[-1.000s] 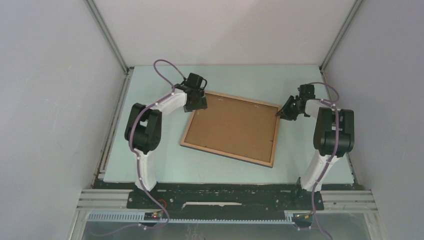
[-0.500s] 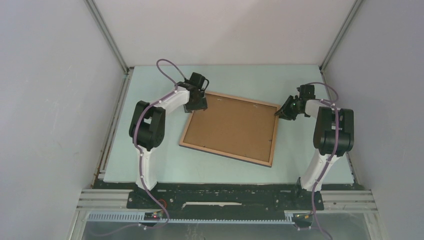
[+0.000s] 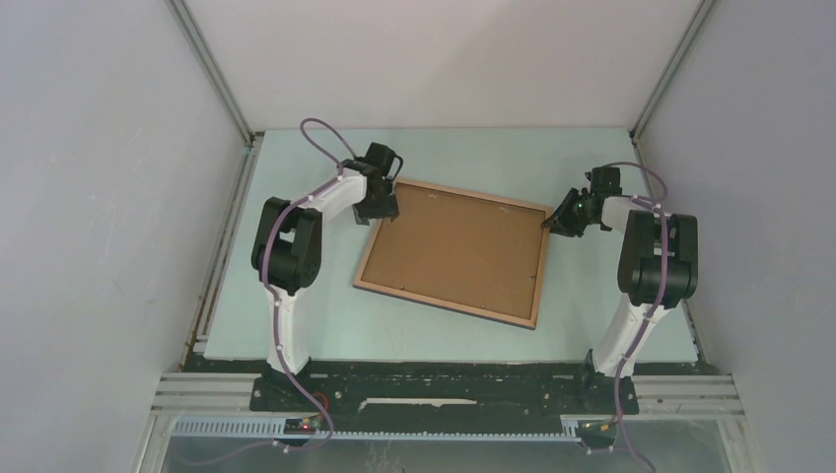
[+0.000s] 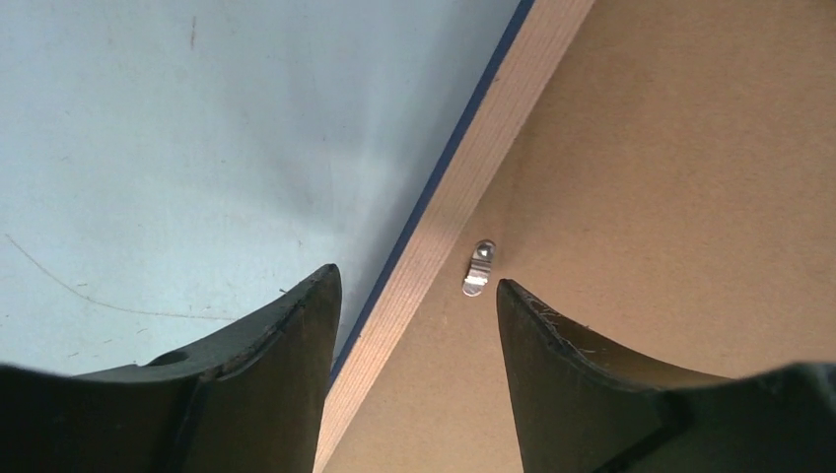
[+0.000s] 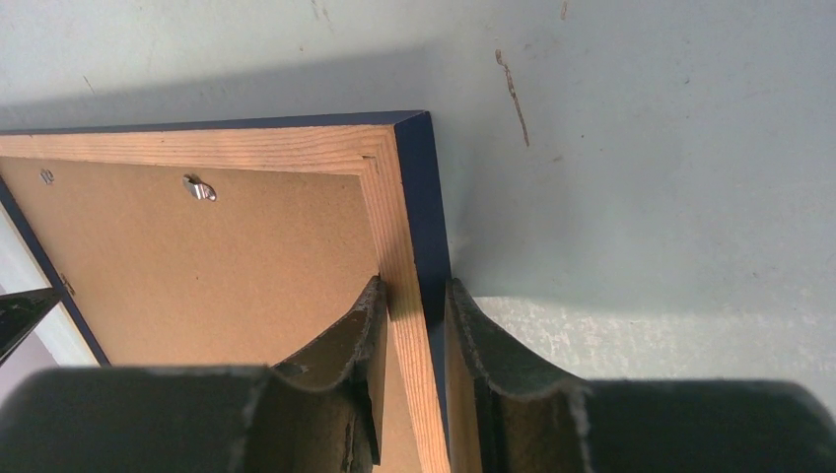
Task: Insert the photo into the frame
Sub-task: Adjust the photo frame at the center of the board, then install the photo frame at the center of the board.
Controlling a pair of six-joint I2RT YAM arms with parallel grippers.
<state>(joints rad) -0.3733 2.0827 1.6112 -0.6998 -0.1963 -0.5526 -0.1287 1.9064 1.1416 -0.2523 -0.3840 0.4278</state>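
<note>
Right gripper (image 5: 414, 296) with fingers clamped on the frame (image 5: 296, 148) at its right rail just below the far corner, left gripper (image 4: 414, 281) with fingers apart, astride the left rail beside a small metal clip (image 4: 479, 268), frame lying back-up on the pale green table (image 3: 493, 158) between both arms, brown backing board (image 3: 453, 251) set inside it

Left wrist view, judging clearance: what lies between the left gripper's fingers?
Left wrist view shows the frame's wooden rail and a metal clip on the backing board.
</note>
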